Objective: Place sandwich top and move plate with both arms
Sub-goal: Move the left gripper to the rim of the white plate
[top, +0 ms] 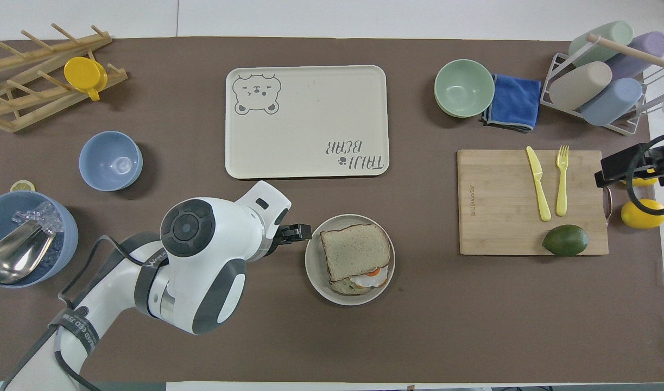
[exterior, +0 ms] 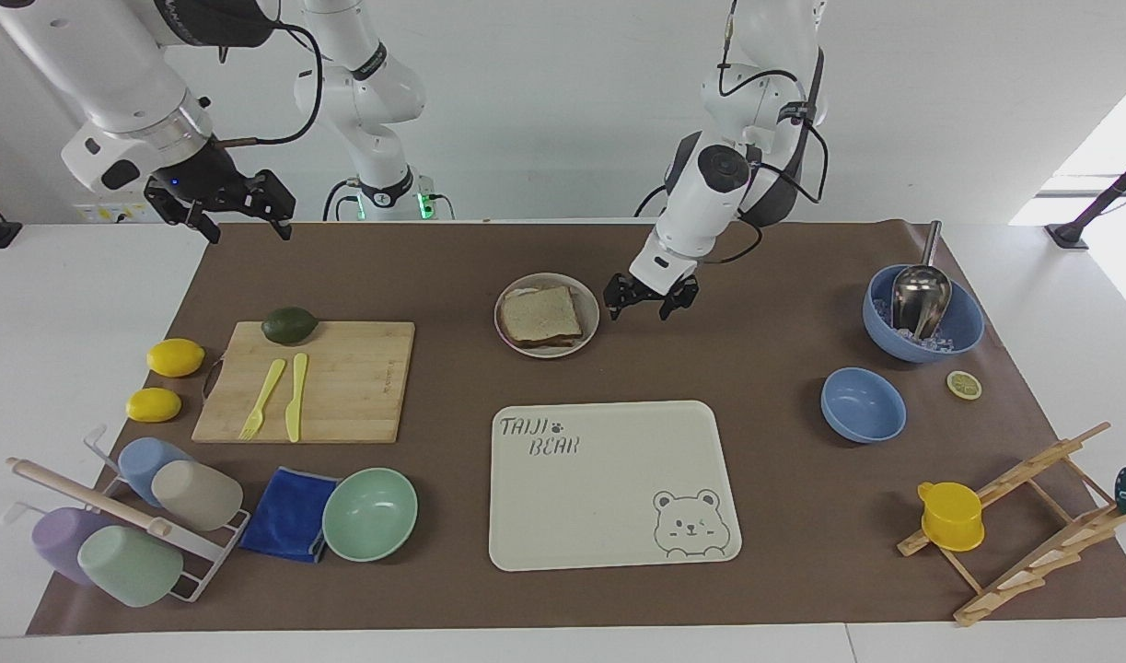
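The sandwich top (exterior: 540,315) lies on the fried-egg slice on the small round plate (exterior: 589,333), near the robots at mid-table. In the overhead view the bread (top: 355,250) partly covers the egg, and the plate's rim (top: 312,266) shows around it. My left gripper (exterior: 650,301) is open and empty. It hangs low just beside the plate's rim, toward the left arm's end, and it also shows in the overhead view (top: 298,233). My right gripper (exterior: 240,219) is open and empty. It is held up over the table edge at the right arm's end, above the lemons (top: 642,213).
The bear-print tray (exterior: 609,479) lies farther from the robots than the plate. A cutting board (exterior: 342,387) holds an avocado (exterior: 289,325), a fork and a knife. Two blue bowls (exterior: 863,403) sit toward the left arm's end. A mint bowl (exterior: 370,513), a cup rack and a wooden rack stand at the farthest edge.
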### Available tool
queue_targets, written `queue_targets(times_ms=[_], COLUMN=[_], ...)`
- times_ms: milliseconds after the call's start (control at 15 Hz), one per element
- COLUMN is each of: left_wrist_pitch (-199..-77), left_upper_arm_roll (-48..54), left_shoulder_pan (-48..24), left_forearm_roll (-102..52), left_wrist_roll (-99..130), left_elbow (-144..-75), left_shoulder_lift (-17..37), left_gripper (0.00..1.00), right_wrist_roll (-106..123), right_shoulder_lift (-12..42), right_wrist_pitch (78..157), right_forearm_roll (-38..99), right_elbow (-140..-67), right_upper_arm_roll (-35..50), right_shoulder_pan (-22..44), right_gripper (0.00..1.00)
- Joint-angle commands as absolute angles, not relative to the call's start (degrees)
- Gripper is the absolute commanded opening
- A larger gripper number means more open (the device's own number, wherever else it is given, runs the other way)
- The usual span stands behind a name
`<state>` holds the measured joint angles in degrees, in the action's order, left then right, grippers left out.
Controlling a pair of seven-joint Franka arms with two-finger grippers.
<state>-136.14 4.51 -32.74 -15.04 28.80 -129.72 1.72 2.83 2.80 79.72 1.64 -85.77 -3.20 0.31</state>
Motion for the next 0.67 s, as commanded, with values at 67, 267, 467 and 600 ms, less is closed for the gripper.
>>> queue_targets(times_ms=[67, 267, 467, 600], left_wrist_pitch=[-140.0, -140.4, -142.8, -143.9], left_upper_arm_roll=[3.7, 3.7, 3.7, 3.7], left_shoulder_pan=[-36.2, -37.2, -38.5, -39.1], left_forearm_roll=[-16.1, -16.1, -16.1, -16.1], left_wrist_roll=[31.6, 31.8, 32.5, 32.4], left_elbow=[-132.4, -132.5, -132.5, -132.5], left_shoulder_lift=[2.0, 3.0, 5.2, 6.0], left_gripper=[0.96, 0.88, 0.80, 0.80], right_wrist_roll=[4.4, 3.9, 1.2, 0.6], right_shoulder_lift=[4.0, 3.3, 3.4, 3.7], right_wrist_pitch=[79.2, 80.0, 81.5, 81.2], right_forearm_roll=[1.5, 1.7, 1.7, 1.7], right_elbow=[-84.5, -84.5, -84.3, -84.2], right_upper_arm_roll=[-3.9, -4.7, -4.2, -4.1], right_shoulder_pan=[-1.0, -0.4, 0.0, 0.1], right_gripper=[1.00, 1.00, 1.00, 1.00])
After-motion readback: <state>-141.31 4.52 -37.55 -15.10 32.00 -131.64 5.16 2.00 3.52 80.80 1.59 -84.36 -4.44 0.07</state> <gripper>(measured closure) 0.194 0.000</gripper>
